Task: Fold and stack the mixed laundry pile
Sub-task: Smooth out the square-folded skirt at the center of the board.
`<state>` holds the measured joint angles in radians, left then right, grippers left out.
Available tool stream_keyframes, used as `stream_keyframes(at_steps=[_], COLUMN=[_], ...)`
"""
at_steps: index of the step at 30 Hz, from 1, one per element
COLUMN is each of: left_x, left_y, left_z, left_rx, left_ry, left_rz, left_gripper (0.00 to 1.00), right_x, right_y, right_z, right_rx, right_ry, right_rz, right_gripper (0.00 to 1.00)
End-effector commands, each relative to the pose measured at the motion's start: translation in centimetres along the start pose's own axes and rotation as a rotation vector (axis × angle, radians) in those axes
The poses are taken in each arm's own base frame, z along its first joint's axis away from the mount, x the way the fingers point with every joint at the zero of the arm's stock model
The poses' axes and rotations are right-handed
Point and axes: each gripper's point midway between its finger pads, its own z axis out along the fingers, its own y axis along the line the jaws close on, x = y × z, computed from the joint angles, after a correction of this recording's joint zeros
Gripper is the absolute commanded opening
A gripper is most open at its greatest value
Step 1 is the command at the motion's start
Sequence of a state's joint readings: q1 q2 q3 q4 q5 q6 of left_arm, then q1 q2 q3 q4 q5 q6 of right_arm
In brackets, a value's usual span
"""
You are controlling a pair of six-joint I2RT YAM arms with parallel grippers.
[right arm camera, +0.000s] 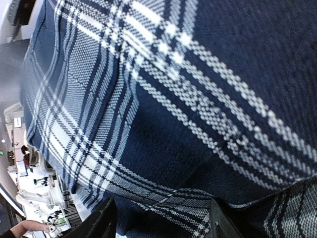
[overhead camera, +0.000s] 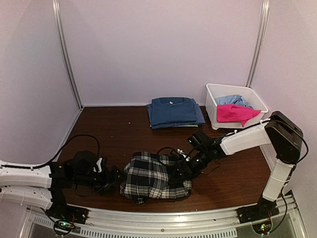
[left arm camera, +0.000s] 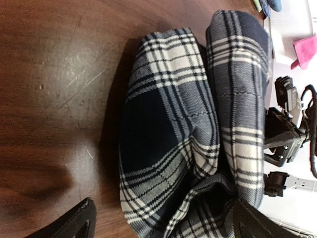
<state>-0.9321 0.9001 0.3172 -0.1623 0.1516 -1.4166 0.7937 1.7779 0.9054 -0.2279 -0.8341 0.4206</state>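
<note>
Our left claw point(overhead camera: 116, 180) gapes wide round the edge of the rumpled black-and-white plaid shirt point(overhead camera: 154, 179). Opposite, our right claw point(overhead camera: 181, 168) does not grip it yet. Beyond that claw: folded dark blue T-shirt point(overhead camera: 173, 110), white plastic bin point(overhead camera: 213, 97).

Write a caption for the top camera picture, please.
Left arm and right arm meet at a rumpled plaid shirt; folded blue clothes and a white bin sit behind.

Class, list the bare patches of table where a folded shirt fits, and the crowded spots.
Free: back left, between wall and blue stack; the strip between that stack and plaid shirt. Crowded: around plaid shirt, beside white bin.
</note>
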Motion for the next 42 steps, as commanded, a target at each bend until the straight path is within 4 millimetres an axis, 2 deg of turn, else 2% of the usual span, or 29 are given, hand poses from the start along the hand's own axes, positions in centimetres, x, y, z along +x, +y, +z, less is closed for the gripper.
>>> stream_keyframes(at_steps=[1, 8, 12, 13, 16, 18, 21, 23, 25, 30, 32, 35, 40, 42], left_x=[-0.2, 0.3, -0.7, -1.1, -2.5, -3.6, -5.3, -6.5, -7.6, -10.6, -11.0, -10.0, -7.7, -6.4], left_y=[-1.5, -4.5, -4.2, -3.8, -3.5, -3.7, -4.7, -6.7, -8.1, -9.3, -8.8, -8.0, -4.6, -2.5], left_z=[1.8, 3.3, 3.6, 3.6, 3.3, 3.1, 2.5, 2.0, 1.3, -1.2, -1.8, -2.1, -2.7, -3.2], left_rx=[0.132, 0.217, 0.21, 0.21, 0.237, 0.258, 0.284, 0.279, 0.238, 0.058, -0.014, -0.01, 0.017, -0.001], left_ry=[-0.049, -0.062, -0.117, -0.143, -0.23, -0.278, -0.347, -0.371, -0.396, -0.446, -0.427, -0.377, -0.298, -0.265], left_rz=[-0.141, -0.137, -0.164, -0.174, -0.166, -0.134, -0.017, 0.087, 0.193, 0.442, 0.481, 0.455, 0.212, 0.085], left_gripper=[0.98, 0.98, 0.98, 0.96, 0.83, 0.8, 0.78, 0.78, 0.81, 0.88, 0.93, 0.97, 0.98, 0.98], right_x=[3.5, 2.7, 3.2, 3.4, 4.4, 5.2, 5.7, 5.9, 6.0, 5.7, 5.7, 5.6, 5.4, 5.3], right_y=[-6.5, -7.5, -8.2, -8.7, -10.2, -11.2, -12.1, -12.5, -12.8, -13.1, -13.2, -13.3, -13.0, -12.8], right_z=[2.3, 2.8, 2.8, 2.6, 1.8, 1.3, 1.0, 0.9, 0.9, 0.8, 0.9, 1.1, 1.0, 1.0], right_rx=[0.137, 0.138, 0.149, 0.154, 0.174, 0.212, 0.255, 0.276, 0.282, 0.296, 0.295, 0.289, 0.282, 0.274], right_ry=[0.092, 0.091, 0.115, 0.116, 0.123, 0.141, 0.168, 0.185, 0.192, 0.197, 0.198, 0.193, 0.184, 0.18], right_rz=[0.196, 0.213, 0.201, 0.211, 0.227, 0.216, 0.183, 0.167, 0.156, 0.13, 0.132, 0.137, 0.134, 0.128], right_gripper=[0.66, 0.65, 0.65, 0.65, 0.64, 0.63, 0.61, 0.6, 0.6, 0.59, 0.59, 0.59, 0.58, 0.58])
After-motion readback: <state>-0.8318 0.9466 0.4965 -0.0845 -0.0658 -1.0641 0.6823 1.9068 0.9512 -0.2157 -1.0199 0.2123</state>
